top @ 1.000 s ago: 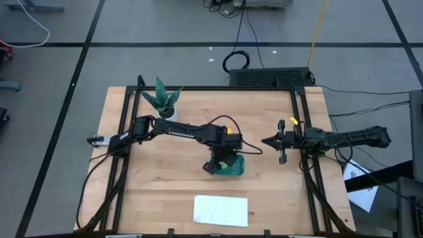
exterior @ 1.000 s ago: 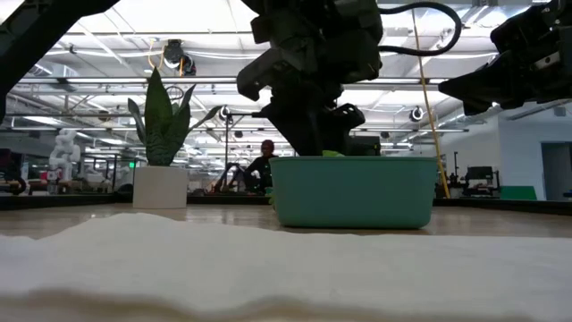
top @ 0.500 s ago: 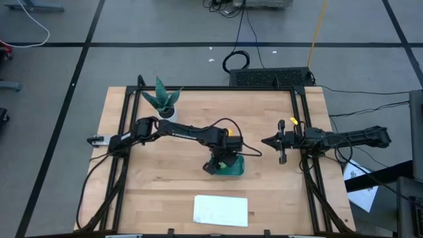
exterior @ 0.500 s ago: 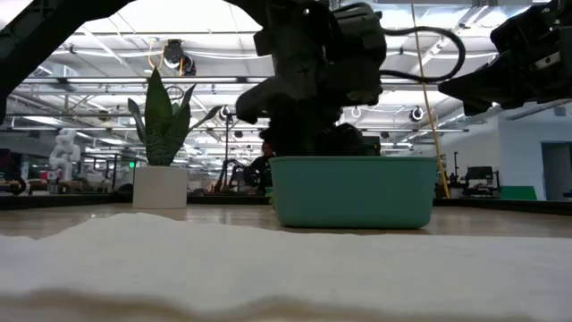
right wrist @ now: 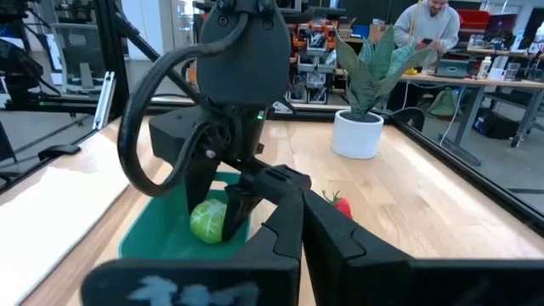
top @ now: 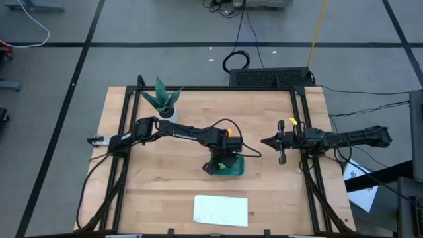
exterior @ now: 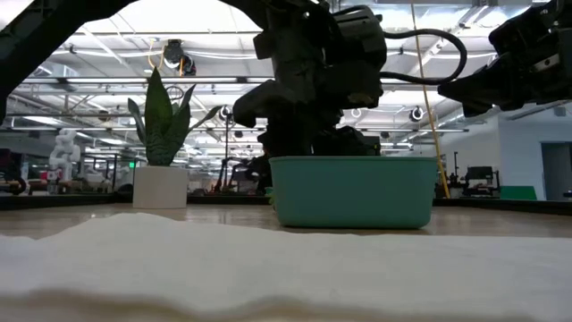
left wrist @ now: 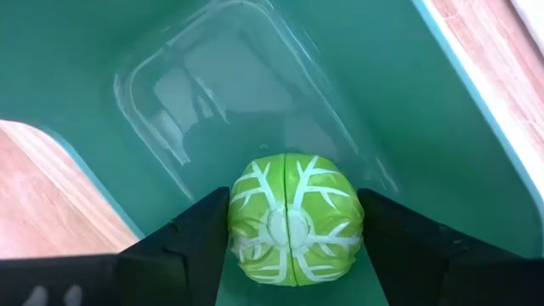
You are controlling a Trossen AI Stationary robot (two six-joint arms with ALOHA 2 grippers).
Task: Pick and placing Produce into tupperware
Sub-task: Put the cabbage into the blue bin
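Produce, item one: light green round piece (left wrist: 294,219), white leaf-vein markings, clamped between the two dark fingers (left wrist: 204,234) of the left gripper (top: 223,160). It hangs inside the tupperware; whether it touches the floor of the tub cannot be told. Also seen from the right wrist view (right wrist: 208,219), inside the tub.

Produce, item two: small dark red piece (right wrist: 342,205) with a green top, lying on the bare wood just beside the tub, on the side toward the potted plant. Partly hidden behind the right arm's own fingers.

Tupperware (top: 236,168): teal-green, shallow, rounded corners, clear floor panel showing in the left wrist view (left wrist: 127,51). Stands near the middle of the table (top: 172,192). In the low view its wall (exterior: 353,192) hides the contents.

Left gripper: reaches down into the tub from above, grasping the green piece.

Right gripper (top: 266,141): clenched on nothing, held above the table's right side, well apart from the tub, pointing toward it.

Potted plant (top: 162,99): green pointed leaves, white pot, at the far left corner.

White sheet (top: 221,209): flat, rectangular, at the near edge.

Person (right wrist: 433,38): at a desk in the room beyond the table.
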